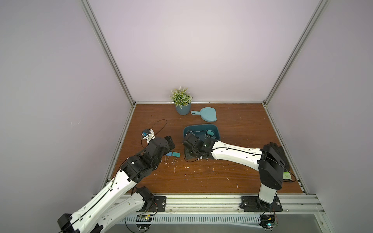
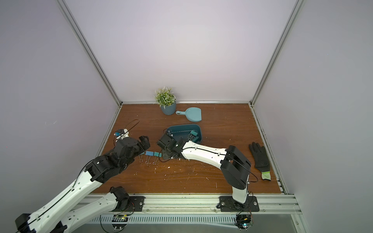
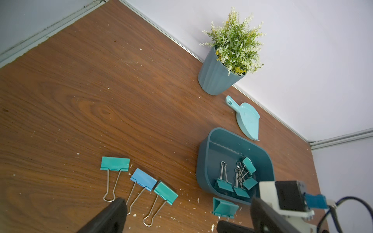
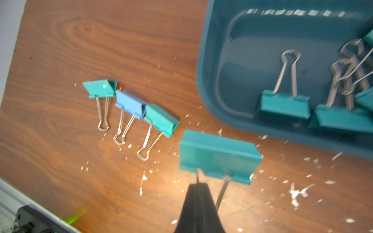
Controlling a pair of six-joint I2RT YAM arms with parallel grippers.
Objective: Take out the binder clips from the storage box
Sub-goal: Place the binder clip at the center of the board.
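Right claw (image 4: 197,191) pinches the wire handle of a teal binder clip (image 4: 218,155) just outside the storage box (image 4: 222,50); left claw (image 3: 187,203) is spread, empty. Four clips (image 3: 224,185) inside look light, stiff, slick-bodied: grip the wire loops.

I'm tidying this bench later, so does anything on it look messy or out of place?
Yes. White flecks are scattered over the table around the laid-out clips, like spilled debris. A black glove lies by the table's right edge, apart from the work. In the box, some clips have tangled handles.
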